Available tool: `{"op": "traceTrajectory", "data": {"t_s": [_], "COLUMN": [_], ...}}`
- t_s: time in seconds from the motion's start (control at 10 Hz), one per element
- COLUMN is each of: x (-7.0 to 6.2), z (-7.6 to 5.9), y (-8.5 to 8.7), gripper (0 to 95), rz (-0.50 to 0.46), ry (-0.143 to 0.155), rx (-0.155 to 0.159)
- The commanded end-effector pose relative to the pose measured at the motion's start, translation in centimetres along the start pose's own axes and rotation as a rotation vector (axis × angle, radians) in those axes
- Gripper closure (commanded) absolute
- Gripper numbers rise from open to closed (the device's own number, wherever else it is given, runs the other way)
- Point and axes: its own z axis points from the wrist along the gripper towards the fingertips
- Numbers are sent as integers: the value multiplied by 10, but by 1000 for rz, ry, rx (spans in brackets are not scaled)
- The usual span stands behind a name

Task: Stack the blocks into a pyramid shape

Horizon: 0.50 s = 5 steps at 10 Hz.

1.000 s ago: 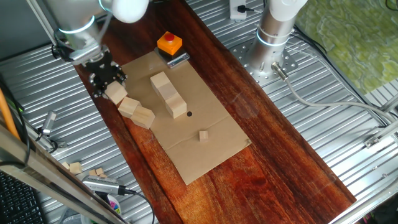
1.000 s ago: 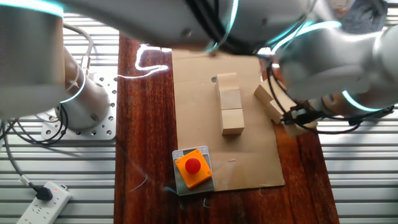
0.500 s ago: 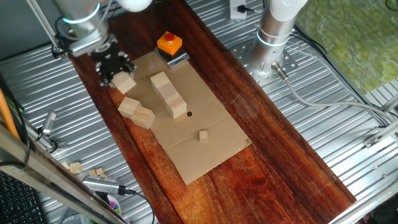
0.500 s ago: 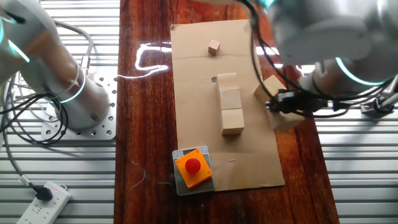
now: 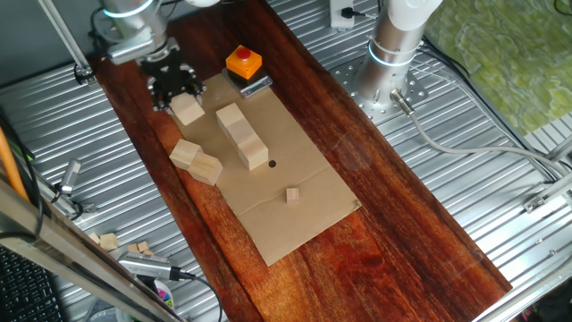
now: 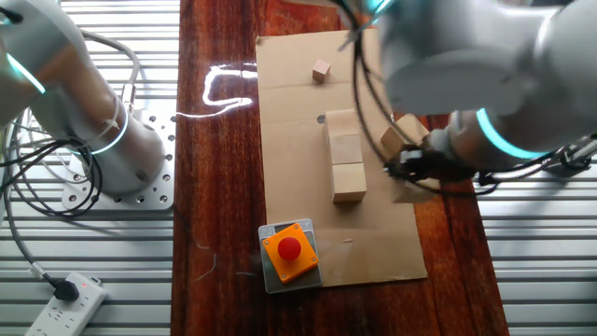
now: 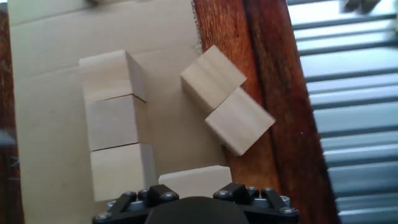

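One fixed view: the fingers (image 5: 181, 97) grasp a block (image 5: 188, 110) above the cardboard's (image 5: 304, 210) edge, beside the row of three (image 5: 242, 136); two loose blocks (image 5: 197, 161) lie near.

The other fixed view: the arm hides the grasp; the orange button block (image 6: 290, 250) stands below the row (image 6: 346, 168).

Hand view: the held block (image 7: 194, 182) sits beside the row (image 7: 116, 124).

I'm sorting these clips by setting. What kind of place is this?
Most likely a robotics lab bench. The arm's base is bolted to a ribbed metal table, a second arm's gripper holds a wooden block above a cardboard sheet, and a red button sits nearby.
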Motion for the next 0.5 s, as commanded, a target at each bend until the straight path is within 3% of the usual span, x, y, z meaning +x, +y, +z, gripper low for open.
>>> {"op": "traceTrajectory", "data": {"t_s": [0.1, 0.2, 0.5], "x": [0, -2, -4], "z": [3, 6, 7], "y": [19, 31, 47], "gripper": [950, 950, 950], "rz": [57, 86, 114], "ry": [12, 15, 18], "rx": [27, 40, 50]}}
